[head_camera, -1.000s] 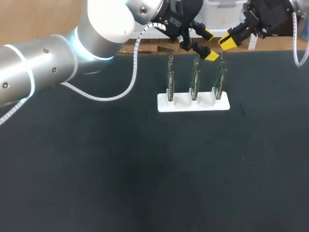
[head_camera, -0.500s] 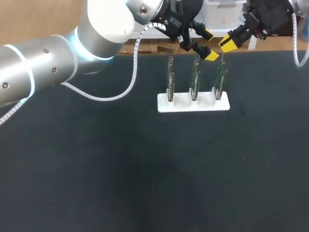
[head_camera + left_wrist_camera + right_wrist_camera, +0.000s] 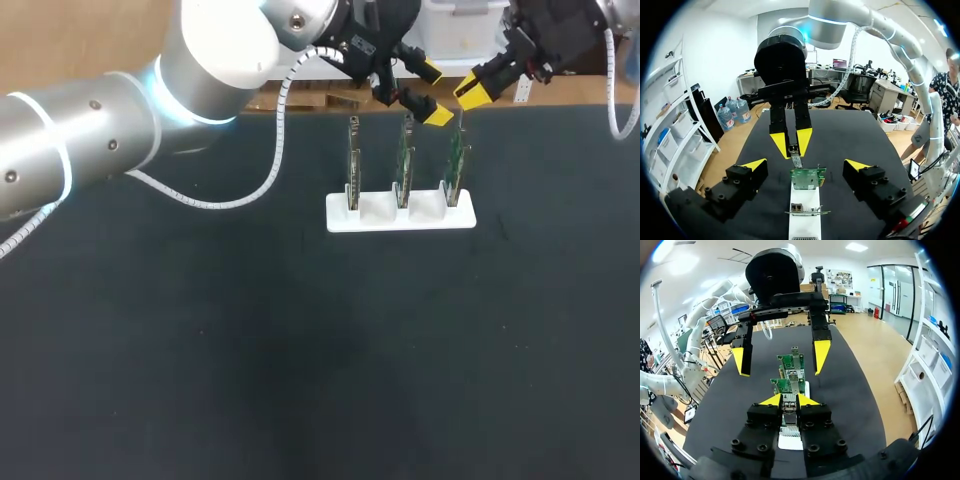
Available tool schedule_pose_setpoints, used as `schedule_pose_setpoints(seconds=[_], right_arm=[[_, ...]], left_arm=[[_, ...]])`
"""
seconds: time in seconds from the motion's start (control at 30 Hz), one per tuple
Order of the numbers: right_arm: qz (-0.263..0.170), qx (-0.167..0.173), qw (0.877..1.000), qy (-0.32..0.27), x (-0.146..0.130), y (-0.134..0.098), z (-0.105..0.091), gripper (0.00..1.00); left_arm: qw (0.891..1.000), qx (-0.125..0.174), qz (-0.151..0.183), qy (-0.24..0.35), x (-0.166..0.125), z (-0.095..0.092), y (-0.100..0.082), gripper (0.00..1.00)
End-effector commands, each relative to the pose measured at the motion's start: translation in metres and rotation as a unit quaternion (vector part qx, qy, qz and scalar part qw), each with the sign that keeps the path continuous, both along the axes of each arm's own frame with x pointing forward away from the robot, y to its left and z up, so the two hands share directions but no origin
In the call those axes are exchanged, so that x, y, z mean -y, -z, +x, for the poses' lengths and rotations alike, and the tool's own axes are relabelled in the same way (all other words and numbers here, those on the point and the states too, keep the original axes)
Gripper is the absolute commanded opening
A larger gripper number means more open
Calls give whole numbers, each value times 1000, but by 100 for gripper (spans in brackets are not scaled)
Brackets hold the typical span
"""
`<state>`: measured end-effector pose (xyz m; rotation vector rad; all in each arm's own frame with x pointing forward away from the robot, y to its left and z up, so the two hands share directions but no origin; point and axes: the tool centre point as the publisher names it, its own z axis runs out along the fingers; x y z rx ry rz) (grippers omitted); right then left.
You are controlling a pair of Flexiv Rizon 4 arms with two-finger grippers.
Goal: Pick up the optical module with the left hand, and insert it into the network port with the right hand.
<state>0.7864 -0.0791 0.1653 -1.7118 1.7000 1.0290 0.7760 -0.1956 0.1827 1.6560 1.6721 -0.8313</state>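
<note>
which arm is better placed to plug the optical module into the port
Right. The right claw is shut on the optical module, close by the end circuit card in the white holder. The left claw is open and empty, so it probably can't do the insertion.

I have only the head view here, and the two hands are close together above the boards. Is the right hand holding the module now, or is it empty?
Observer: It is holding it. In the right wrist view the right hand is shut on the small metal module, with one yellow tip on each side.
Operator: Good. Where is the module compared with the boards?
Observer: In the left wrist view its lower end is at the top edge of the green board nearest the right hand. That board stands upright in the white holder. I cannot tell whether the module touches it.
</note>
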Motion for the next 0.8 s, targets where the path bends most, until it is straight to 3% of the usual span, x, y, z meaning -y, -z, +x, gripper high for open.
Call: schedule_pose_setpoints(seconds=[0.03,0.73,0.77,0.8], right_arm=[[-2,0,1000,0,0,1,0,0],[-12,-3,1000,2,0,6,-2,0],[-12,-3,1000,2,0,6,-2,35],[-13,-4,1000,1,-1,6,-2,81]], left_arm=[[1000,-1,2,1,1,2,-1,100],[1000,-1,2,1,1,2,-1,100],[1000,-1,2,1,1,2,-1,100],[1000,-1,2,1,1,2,-1,100]])
